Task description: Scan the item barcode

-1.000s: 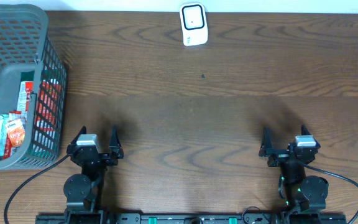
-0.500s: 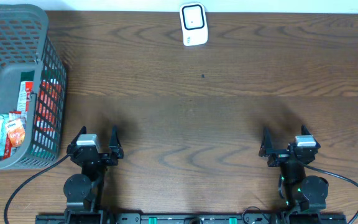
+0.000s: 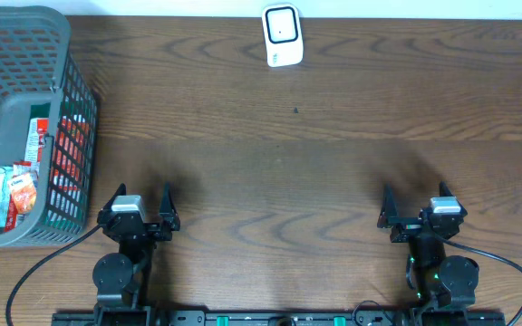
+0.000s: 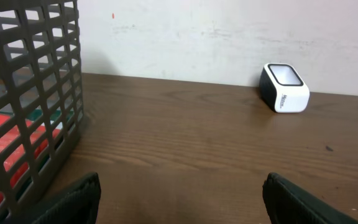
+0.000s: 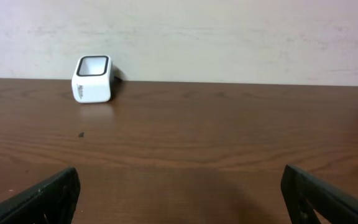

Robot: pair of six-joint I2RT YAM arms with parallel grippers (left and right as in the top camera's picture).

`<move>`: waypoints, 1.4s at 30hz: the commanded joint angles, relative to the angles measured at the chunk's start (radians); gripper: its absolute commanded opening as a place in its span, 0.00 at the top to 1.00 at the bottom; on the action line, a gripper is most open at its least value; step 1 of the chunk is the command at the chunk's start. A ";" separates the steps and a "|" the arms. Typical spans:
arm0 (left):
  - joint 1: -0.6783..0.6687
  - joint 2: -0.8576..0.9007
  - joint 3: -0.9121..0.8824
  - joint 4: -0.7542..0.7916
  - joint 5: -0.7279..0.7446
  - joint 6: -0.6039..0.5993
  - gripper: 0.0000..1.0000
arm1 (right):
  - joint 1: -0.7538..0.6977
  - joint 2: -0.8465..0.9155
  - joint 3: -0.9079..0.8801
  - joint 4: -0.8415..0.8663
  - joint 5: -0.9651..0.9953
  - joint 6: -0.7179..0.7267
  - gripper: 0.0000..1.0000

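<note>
My left gripper [image 3: 142, 196] and right gripper [image 3: 414, 197] both gape empty, the red, white and orange packets [image 3: 7, 195] lying inside the grey lattice basket [image 3: 75, 91] at my left, well apart from the white scanner [image 3: 282, 36].

Soft, even light covers the table [image 3: 333, 109], with faint diffuse shadows; wrist views look slightly soft.

Dark wood-grain table [image 3: 333, 181], grey plastic lattice basket [image 3: 71, 81], glossy white plastic scanner [image 3: 282, 36]
</note>
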 commanded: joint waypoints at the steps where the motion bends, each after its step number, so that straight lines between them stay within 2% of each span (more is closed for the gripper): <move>1: 0.005 0.000 -0.008 -0.047 0.008 0.013 0.16 | 0.021 -0.005 -0.002 -0.004 -0.011 -0.008 0.01; 16: 0.005 0.000 -0.008 -0.040 0.009 0.010 0.16 | 0.021 -0.005 -0.001 -0.003 0.016 -0.009 0.01; 21: 0.005 0.000 0.062 -0.052 0.169 -0.007 0.16 | 0.021 -0.005 -0.001 0.023 0.004 -0.008 0.01; 24: 0.005 0.000 0.181 -0.130 0.236 -0.066 0.16 | 0.021 -0.005 0.009 0.041 -0.017 -0.008 0.01; 29: 0.005 0.041 0.469 -0.361 0.252 -0.085 0.16 | 0.021 -0.004 0.095 -0.011 -0.095 0.049 0.01; 33: 0.005 0.166 0.760 -0.521 0.252 -0.084 0.16 | 0.021 0.021 0.211 -0.068 -0.086 0.056 0.01; 34: 0.005 0.269 0.920 -0.601 0.240 -0.084 0.16 | 0.021 0.057 0.285 -0.082 -0.086 0.056 0.01; 36: 0.005 0.394 1.102 -0.708 0.201 -0.075 0.16 | 0.021 0.123 0.389 -0.103 -0.086 0.056 0.01; 38: 0.005 0.662 1.487 -0.958 0.162 -0.039 0.16 | 0.021 0.285 0.599 -0.199 -0.087 0.056 0.01; 42: 0.005 0.943 1.884 -1.201 0.090 0.018 0.16 | 0.021 0.516 0.861 -0.369 -0.103 0.055 0.01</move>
